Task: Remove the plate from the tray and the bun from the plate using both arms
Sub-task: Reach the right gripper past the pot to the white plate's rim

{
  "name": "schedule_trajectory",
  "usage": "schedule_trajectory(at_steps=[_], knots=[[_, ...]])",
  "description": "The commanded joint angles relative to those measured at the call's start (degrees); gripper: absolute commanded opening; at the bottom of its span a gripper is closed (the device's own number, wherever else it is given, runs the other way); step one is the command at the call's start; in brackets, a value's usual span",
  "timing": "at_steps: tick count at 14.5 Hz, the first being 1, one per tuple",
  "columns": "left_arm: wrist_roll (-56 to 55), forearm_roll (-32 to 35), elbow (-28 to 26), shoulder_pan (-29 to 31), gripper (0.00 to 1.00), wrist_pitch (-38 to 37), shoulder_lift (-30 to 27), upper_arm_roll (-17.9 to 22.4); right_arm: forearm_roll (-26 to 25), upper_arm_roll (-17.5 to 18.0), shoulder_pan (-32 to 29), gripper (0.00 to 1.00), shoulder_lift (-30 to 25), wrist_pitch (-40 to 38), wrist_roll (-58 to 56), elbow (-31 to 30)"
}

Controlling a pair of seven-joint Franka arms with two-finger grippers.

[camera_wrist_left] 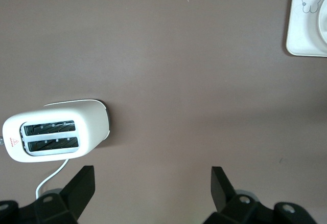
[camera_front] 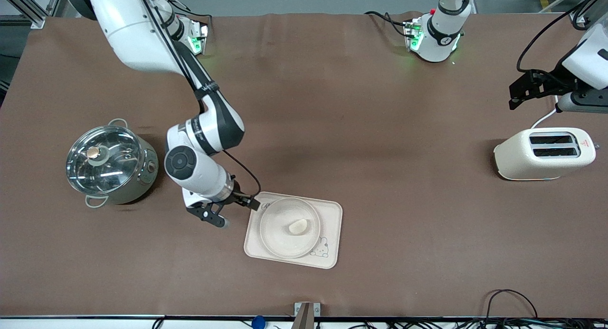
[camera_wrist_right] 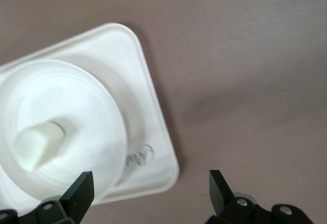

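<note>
The round cream plate (camera_front: 278, 234) lies on the rectangular cream tray (camera_front: 330, 214), and the small pale bun (camera_front: 298, 226) lies in the plate. My right gripper (camera_front: 236, 211) is open and empty, low beside the tray's edge toward the right arm's end of the table. In the right wrist view the gripper (camera_wrist_right: 150, 188) has its jaws wide apart, with the plate (camera_wrist_right: 87, 106), the bun (camera_wrist_right: 38, 142) and the tray's corner (camera_wrist_right: 153, 132) in sight. My left gripper (camera_front: 520, 94) is open and empty, up over the table near the toaster; it also shows in the left wrist view (camera_wrist_left: 152, 183).
A cream toaster (camera_front: 544, 153) with a white cord stands at the left arm's end of the table and also shows in the left wrist view (camera_wrist_left: 56, 132). A steel pot with a glass lid (camera_front: 110, 164) stands at the right arm's end. The tray's corner (camera_wrist_left: 306, 24) shows in the left wrist view.
</note>
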Motion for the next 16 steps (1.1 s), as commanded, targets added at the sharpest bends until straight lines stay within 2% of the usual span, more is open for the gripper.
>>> schedule_trajectory(at_steps=[1, 5, 9, 10, 13, 16], knots=[[1.5, -1.0, 1.2, 0.4, 1.00, -1.1, 0.4, 0.0, -0.2, -0.4, 0.9, 0.96, 4.7, 3.0, 2.0, 4.3], [1.6, -1.0, 1.2, 0.4, 1.00, -1.1, 0.4, 0.0, -0.3, -0.6, 2.4, 0.82, 10.5, 4.2, 2.3, 10.0], [1.6, -1.1, 1.2, 0.4, 1.00, -1.1, 0.5, 0.0, -0.6, -0.7, 2.8, 0.56, 11.3, 4.3, 2.3, 10.4], [1.6, -1.1, 1.3, 0.4, 1.00, -1.1, 0.5, 0.0, -0.7, -0.7, 2.8, 0.52, 11.6, 5.0, 2.2, 10.3], [1.6, -1.1, 1.2, 0.4, 1.00, -1.1, 0.5, 0.0, -1.6, -0.8, 2.7, 0.50, 12.8, 6.9, 2.1, 10.2], [1.6, -1.1, 1.2, 0.4, 1.00, -1.1, 0.4, 0.0, -1.6, -0.8, 2.7, 0.37, 13.0, 6.9, 2.1, 10.2]])
